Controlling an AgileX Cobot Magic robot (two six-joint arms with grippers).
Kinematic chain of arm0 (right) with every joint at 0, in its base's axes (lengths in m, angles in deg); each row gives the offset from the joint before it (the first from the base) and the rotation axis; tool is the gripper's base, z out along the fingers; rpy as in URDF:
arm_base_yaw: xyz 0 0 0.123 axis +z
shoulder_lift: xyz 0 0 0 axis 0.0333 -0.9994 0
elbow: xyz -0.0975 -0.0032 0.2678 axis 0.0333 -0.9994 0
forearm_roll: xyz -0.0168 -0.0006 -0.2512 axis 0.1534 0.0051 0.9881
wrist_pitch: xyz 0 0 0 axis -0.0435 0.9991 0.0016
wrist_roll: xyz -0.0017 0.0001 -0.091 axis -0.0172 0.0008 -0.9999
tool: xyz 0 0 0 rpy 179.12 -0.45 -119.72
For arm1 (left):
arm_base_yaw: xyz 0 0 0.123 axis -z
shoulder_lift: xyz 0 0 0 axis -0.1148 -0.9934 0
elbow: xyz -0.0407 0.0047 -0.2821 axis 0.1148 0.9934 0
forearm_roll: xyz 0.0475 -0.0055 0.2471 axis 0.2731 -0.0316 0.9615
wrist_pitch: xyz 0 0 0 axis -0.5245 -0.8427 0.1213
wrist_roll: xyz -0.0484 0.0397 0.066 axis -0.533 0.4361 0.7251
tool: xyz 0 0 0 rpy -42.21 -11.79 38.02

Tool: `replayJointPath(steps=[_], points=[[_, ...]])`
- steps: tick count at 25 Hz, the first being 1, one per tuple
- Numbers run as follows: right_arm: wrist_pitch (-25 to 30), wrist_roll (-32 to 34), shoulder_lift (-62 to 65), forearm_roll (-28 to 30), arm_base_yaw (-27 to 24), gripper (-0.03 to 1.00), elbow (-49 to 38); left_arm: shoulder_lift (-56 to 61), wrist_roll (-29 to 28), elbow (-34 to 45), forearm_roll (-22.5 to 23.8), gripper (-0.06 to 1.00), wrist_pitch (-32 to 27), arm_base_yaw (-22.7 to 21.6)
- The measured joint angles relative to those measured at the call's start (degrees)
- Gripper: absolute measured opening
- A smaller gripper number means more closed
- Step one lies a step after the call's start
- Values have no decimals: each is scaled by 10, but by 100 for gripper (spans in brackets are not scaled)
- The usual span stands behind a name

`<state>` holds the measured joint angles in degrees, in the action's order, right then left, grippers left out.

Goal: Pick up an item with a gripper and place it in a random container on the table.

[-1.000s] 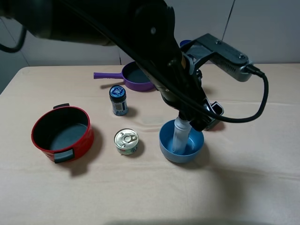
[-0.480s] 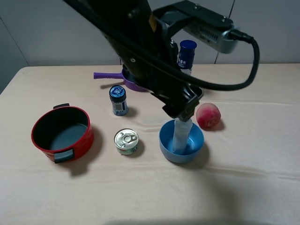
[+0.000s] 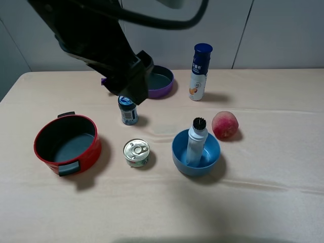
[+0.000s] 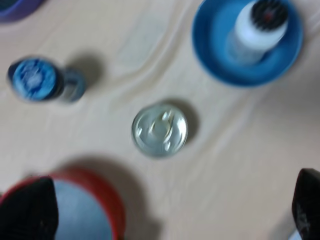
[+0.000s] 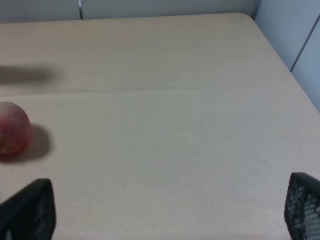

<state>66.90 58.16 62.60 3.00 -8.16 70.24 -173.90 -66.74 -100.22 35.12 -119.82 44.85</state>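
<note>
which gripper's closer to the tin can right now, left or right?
Left. The left gripper hangs open above the tin can, which sits between its fingers in the left wrist view. The right gripper is off past the peach, the can out of view.

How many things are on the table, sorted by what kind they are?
Bottles: 2, slim white plastic bottle with black ribbed cap and tall white bottle with dark blue cap
Jars: 1, small blue-lidded jar
Cans: 1, round silver tin can
Fruit: 1, round red peach
Containers: 3, round blue bowl, red pot with black handles, purple frying pan
Total: 8
</note>
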Motion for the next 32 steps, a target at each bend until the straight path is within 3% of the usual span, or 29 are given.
replayJointPath(steps=[3,9,16,27,32], points=[[0,0,0,0,0,69,0,17,-1,0,4,94,-46,-10],[0,0,0,0,0,69,0,74,-2,23,22,94,-50,-16],[0,0,0,0,0,69,0,195,-11,143,27,94,-50,-16],[0,0,0,0,0,69,0,361,-104,315,43,94,-50,-16],[0,0,0,0,0,69,0,432,-106,387,44,94,-50,-42]])
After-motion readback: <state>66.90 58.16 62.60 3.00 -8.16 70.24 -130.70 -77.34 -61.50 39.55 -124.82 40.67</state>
